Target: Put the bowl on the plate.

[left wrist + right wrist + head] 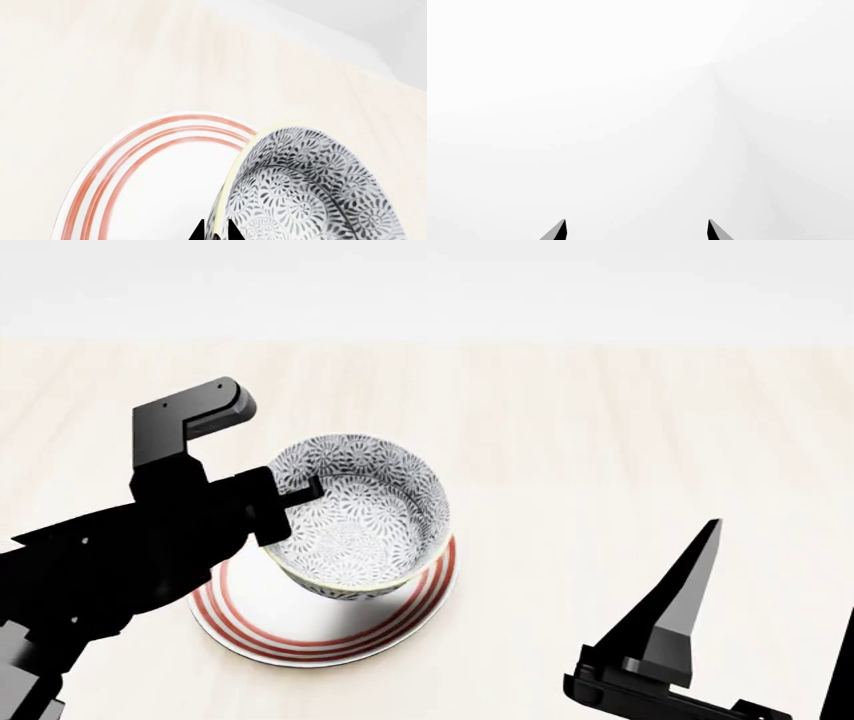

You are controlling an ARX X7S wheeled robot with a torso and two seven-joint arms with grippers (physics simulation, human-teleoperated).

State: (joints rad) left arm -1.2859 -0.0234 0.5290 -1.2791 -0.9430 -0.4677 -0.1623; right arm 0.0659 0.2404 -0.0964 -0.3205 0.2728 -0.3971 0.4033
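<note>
The grey-and-white floral bowl [358, 515] is over the white plate with red rings [307, 632] on the pale wooden table; I cannot tell whether it rests on it or hangs just above. My left gripper [296, 492] is shut on the bowl's left rim. In the left wrist view the two dark fingertips pinch the yellowish rim of the bowl [313, 185] at the left gripper [216, 231], with the plate [153, 165] behind. My right gripper [636, 229] is open, facing blank white, with nothing between its fingers. It shows at the lower right of the head view [747, 640].
The pale wooden table [641, 440] stretches all around the plate. A white wall lies beyond the table's far edge [427, 338].
</note>
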